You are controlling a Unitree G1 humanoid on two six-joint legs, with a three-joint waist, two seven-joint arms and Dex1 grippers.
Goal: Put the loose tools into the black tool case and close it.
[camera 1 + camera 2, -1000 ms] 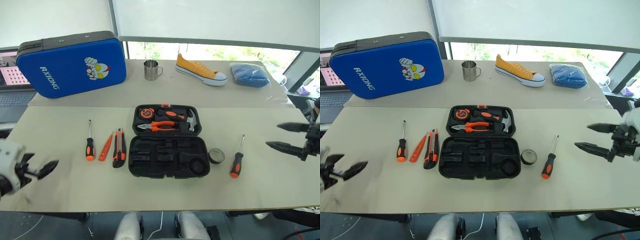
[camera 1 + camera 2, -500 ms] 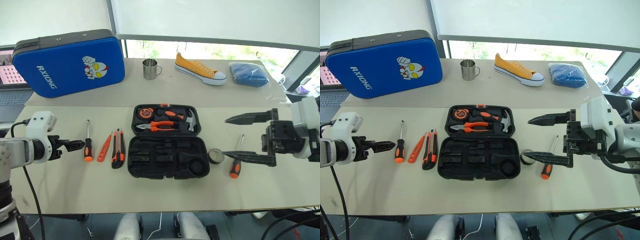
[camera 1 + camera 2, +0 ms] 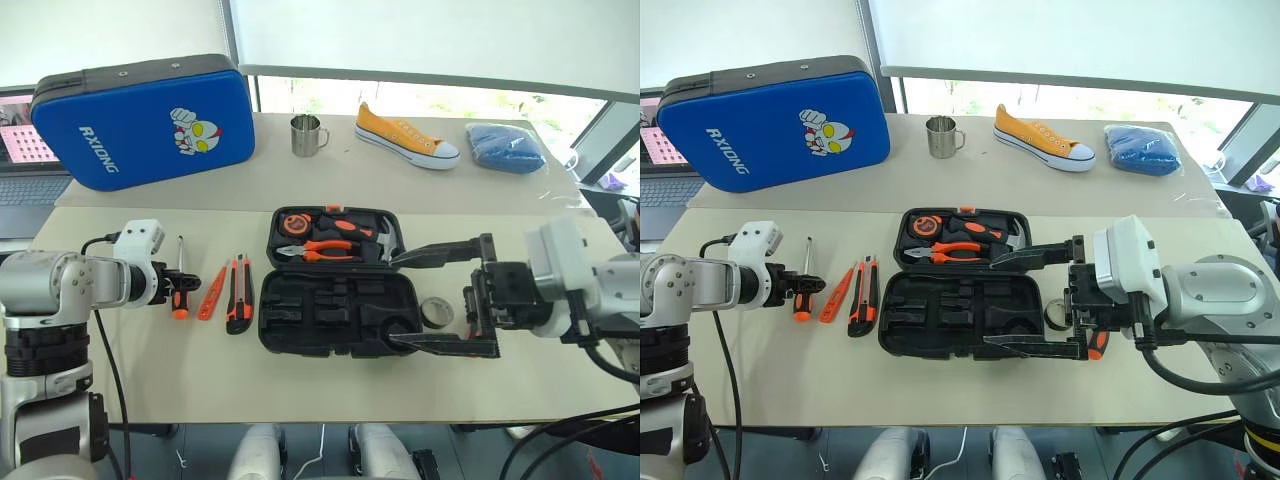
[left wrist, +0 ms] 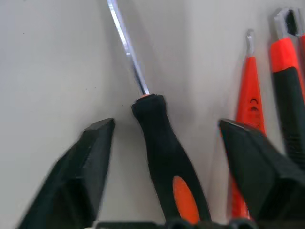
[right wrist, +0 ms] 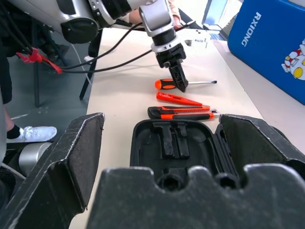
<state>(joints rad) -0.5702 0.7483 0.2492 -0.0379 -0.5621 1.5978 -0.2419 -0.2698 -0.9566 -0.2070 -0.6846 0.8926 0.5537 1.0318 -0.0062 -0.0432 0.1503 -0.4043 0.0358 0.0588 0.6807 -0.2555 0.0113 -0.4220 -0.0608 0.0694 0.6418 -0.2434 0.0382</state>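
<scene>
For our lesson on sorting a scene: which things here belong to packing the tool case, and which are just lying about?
Belong to the job:
black moulded-plastic tool case
left orange-and-black screwdriver
slim orange tool
orange-black utility knife
small dark tape roll
right orange-handled screwdriver

Lying about:
blue padded case
metal mug
yellow canvas shoe
folded blue cloth

A long pale table (image 3: 330, 390) stands by a big bright window (image 3: 420, 100). White blinds (image 3: 420, 40) hang above it.
</scene>
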